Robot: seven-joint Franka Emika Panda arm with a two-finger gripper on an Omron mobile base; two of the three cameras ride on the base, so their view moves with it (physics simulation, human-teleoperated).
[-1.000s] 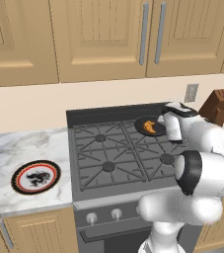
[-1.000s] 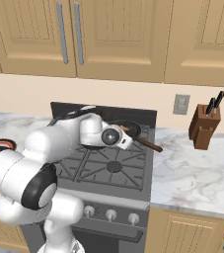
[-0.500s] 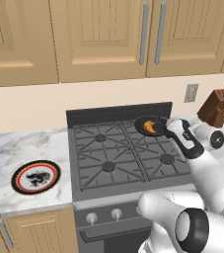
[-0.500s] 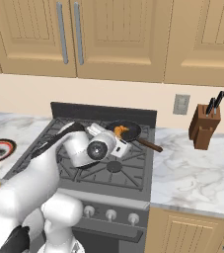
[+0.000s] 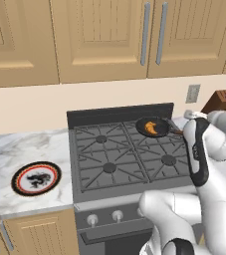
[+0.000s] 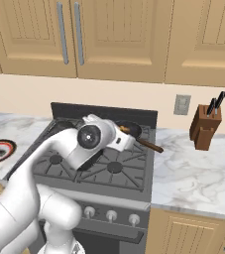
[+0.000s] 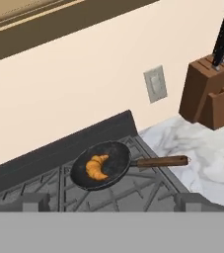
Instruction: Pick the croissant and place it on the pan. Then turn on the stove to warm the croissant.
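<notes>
**Croissant in pan on rear right burner; gripper empty, jaws wide**

Gripper (image 6: 129,135): seen in the right base view as a white hand above the stove's right half, just short of the pan. Fingertips themselves hard to make out in the base views; jaws stand wide apart and nothing is held between them. Hand points toward the back of the range.

Croissant (image 7: 97,166): lies inside the pan (image 7: 101,165), slightly left of centre in the hand view, curved, resting flat on the black base. Apart from the gripper.

Pan: sits on the rear right grate of the stove (image 5: 119,159), close to the raised back panel. Its brown handle (image 7: 163,161) runs out to the right, toward the marble counter (image 7: 207,153), tip near the range's edge.

Stove knobs (image 6: 111,215): three round silver ones visible on the front panel in the right base view.

Surroundings: knife block (image 7: 207,96) on the counter right of the stove, against the wall, black handles sticking up. Wall outlet (image 7: 155,84) between block and range. Red-rimmed plate (image 5: 36,178) on the counter left of the stove, well apart from the pan. Wooden cabinets (image 5: 104,35) above.
</notes>
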